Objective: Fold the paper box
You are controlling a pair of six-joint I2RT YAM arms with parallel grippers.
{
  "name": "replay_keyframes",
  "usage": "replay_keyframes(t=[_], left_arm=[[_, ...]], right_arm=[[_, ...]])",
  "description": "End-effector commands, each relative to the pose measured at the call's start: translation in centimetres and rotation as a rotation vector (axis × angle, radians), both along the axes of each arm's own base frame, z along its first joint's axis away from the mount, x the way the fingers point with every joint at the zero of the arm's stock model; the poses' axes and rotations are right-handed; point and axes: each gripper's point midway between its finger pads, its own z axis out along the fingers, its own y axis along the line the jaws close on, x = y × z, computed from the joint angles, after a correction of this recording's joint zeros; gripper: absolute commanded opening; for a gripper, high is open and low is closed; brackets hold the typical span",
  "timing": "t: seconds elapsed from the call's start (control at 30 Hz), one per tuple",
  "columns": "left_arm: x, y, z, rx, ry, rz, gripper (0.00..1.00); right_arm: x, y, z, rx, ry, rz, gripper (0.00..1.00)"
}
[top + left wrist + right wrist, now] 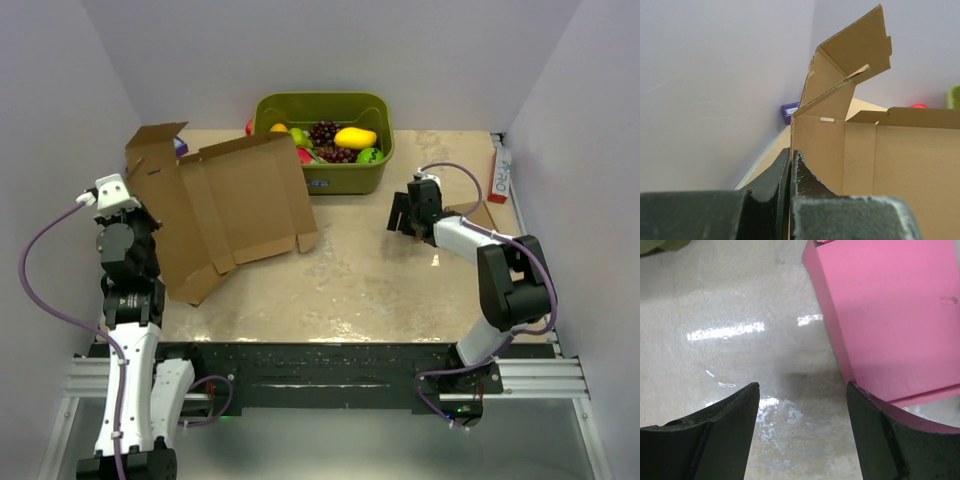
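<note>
Left arm is pinching the paper box (pixel 225 205), right arm is just hovering open

The paper box is sitting on the far left part of the table (pixel 380 290), half unfolded and leaning up on its side, with its big panel facing the camera and one flap sticking up at the far-left corner. The left gripper (pixel 790 162) is clamping tight on the box's left wall edge, the cardboard sandwiched between its fingers. The right gripper (pixel 802 390) is hanging over the right side of the table, well apart from the box, with its jaws standing wide and bare tabletop showing between them. A pink block (pixel 890 315) is lying just beside its right finger. A green basket (pixel 345 178) of fruit is sitting at the far edge, just behind the box.
</note>
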Motion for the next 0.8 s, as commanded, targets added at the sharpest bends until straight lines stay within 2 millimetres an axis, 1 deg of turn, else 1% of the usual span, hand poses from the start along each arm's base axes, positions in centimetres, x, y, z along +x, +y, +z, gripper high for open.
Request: replay_keyframes(t=[0.0,0.03,0.07,0.1,0.13,0.17,0.2,0.23,0.27,0.33,0.37,0.4,0.43,0.47,0.5,0.53,0.6,0.63,0.7,0.73,0.77], left_arm=[[1.2,-4.5,2.4,0.050,-0.086,-0.242,0.00],[1.3,-5.2,2.6,0.065,-0.093,-0.274,0.00],[1.5,-6.2,2.6,0.076,-0.095,-0.328,0.00],[1.5,-6.9,2.6,0.084,-0.095,-0.361,0.00],[1.5,-7.2,2.8,0.093,-0.101,-0.379,0.00],[1.6,-8.3,2.9,0.104,-0.105,-0.440,0.00],[1.5,-8.9,2.9,0.111,-0.110,-0.471,0.00],[1.4,-9.4,3.2,0.122,-0.122,-0.498,0.00],[1.3,-10.7,3.2,0.137,-0.126,-0.572,0.00],[1.3,-12.5,3.2,0.159,-0.135,-0.673,0.00],[1.0,-14.3,3.2,0.178,-0.136,-0.781,0.00],[1.3,-15.2,2.8,0.180,-0.127,-0.834,0.00],[1.2,-16.0,2.6,0.176,-0.121,-0.884,0.00],[0.9,-17.3,2.5,0.181,-0.118,-0.967,0.00],[1.1,-17.9,2.1,0.172,-0.104,-1.007,0.00],[1.0,-18.3,1.9,0.160,-0.099,-1.038,0.00],[1.2,-19.0,1.3,0.143,-0.082,-1.085,0.00],[1.2,-19.2,1.3,0.141,-0.080,-1.091,0.00],[1.3,-19.4,0.8,0.132,-0.064,-1.103,0.00],[1.3,-19.5,0.6,0.131,-0.061,-1.108,0.00],[1.3,-19.7,0.5,0.128,-0.055,-1.119,0.00]], right_arm=[[0.0,-0.4,3.4,0.017,-0.075,-0.013,0.75],[0.0,0.0,4.2,0.033,-0.100,0.015,0.77],[-0.1,0.9,6.0,0.072,-0.137,0.062,0.82],[-0.2,1.3,7.2,0.084,-0.164,0.086,0.83],[-0.3,1.7,8.4,0.098,-0.183,0.119,0.85],[-0.6,2.2,10.5,0.125,-0.228,0.148,0.86],[-1.1,3.2,11.6,0.162,-0.241,0.199,0.87],[-1.3,3.6,12.8,0.171,-0.256,0.230,0.88],[-1.9,4.0,14.8,0.183,-0.298,0.266,0.88],[-2.9,5.0,17.3,0.186,-0.343,0.357,0.89],[-3.5,5.4,18.3,0.180,-0.368,0.388,0.89],[-4.4,5.8,20.4,0.177,-0.423,0.423,0.89],[-5.4,7.0,21.4,0.166,-0.449,0.491,0.90],[-6.0,7.7,22.1,0.159,-0.472,0.525,0.91],[-6.7,8.4,22.9,0.152,-0.497,0.561,0.91],[-8.0,10.2,24.1,0.138,-0.539,0.644,0.91],[-9.0,11.6,25.0,0.116,-0.576,0.697,0.91],[-9.5,12.5,25.3,0.077,-0.596,0.724,0.91],[-9.8,13.3,25.4,0.046,-0.611,0.741,0.91],[-10.1,14.1,25.2,0.040,-0.604,0.759,0.91],[-9.9,14.0,25.1,0.006,-0.610,0.761,0.91]])
